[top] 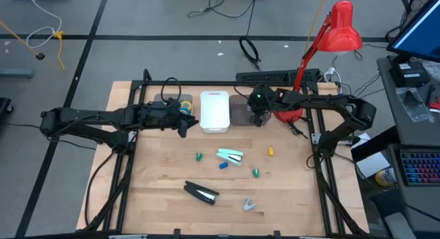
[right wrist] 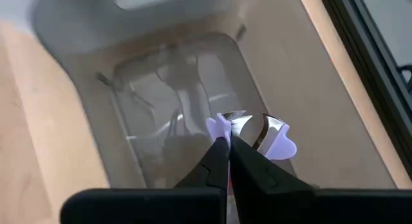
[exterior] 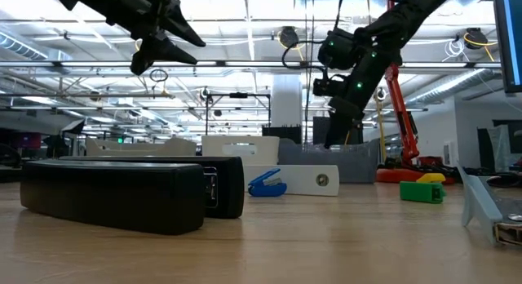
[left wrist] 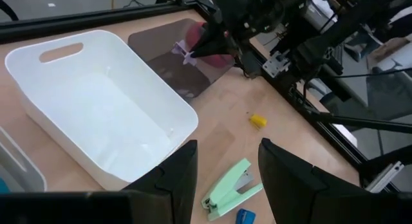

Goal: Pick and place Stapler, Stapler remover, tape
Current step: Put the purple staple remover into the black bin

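Observation:
My right gripper (right wrist: 228, 139) is shut on a lilac staple remover (right wrist: 257, 130) above a grey see-through bin (top: 238, 114). My left gripper (left wrist: 225, 172) hangs open, high over the table beside a white bin (left wrist: 96, 114), touching nothing. On the table lie a mint-green stapler (top: 230, 155), a black stapler (top: 201, 192) and a grey staple remover (top: 249, 205). Tape rolls (top: 184, 105) show in a tray left of the white bin, partly hidden by my left arm. My right gripper pinches the lilac staple remover between its two fingertips at one lilac handle (right wrist: 217, 125). The metal claws (right wrist: 254, 129) and the other handle stick out to one side. The fingers (left wrist: 207, 44) point down from above. The remover is lifted clear over the grey bin's floor.
Small solid bits lie on the wood: green (top: 199, 156), blue (top: 223, 165), green (top: 256, 172) and yellow (top: 270, 150). A red desk lamp (top: 340, 29) stands at the far right corner. A black frame (top: 323, 163) borders the table.

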